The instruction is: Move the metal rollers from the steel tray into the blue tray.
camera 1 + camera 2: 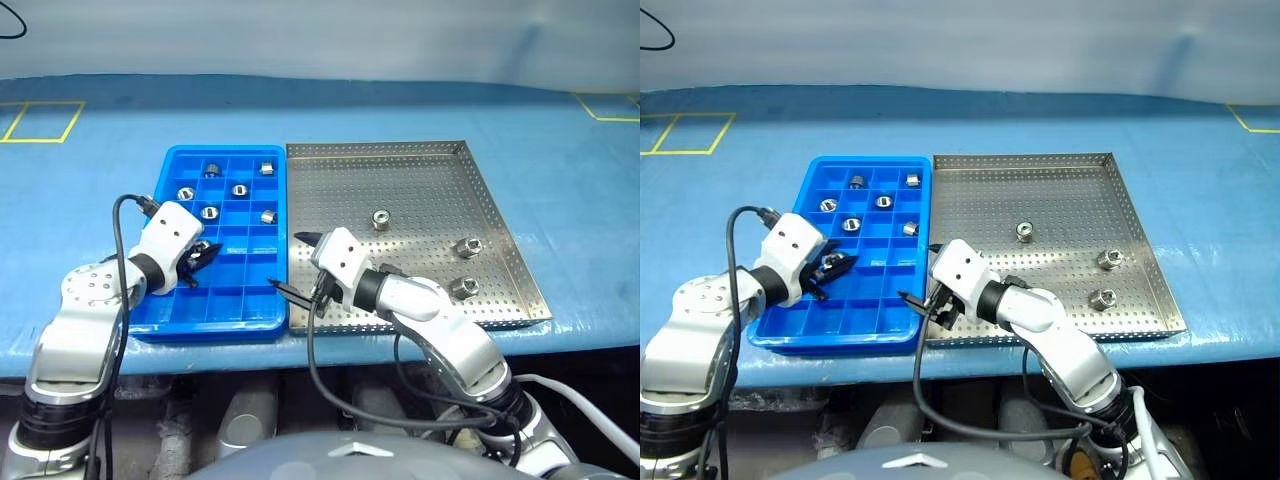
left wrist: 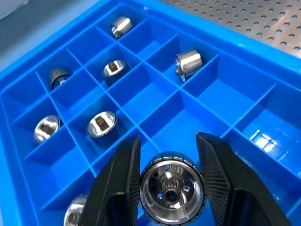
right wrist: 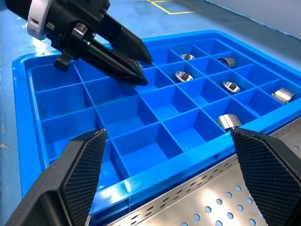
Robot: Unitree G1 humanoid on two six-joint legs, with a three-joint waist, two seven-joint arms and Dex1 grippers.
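left end effector angled downward over the near left part of the blue tray, fingers clamped on a metal roller. right end effector stretched leftward across the seam between the two trays, pointing nearly level, jaws spread wide and empty. seven more rollers lying in compartments of the blue tray. three rollers left on the steel tray, toward the counter's right edge.

Blue table cover with yellow taped squares.
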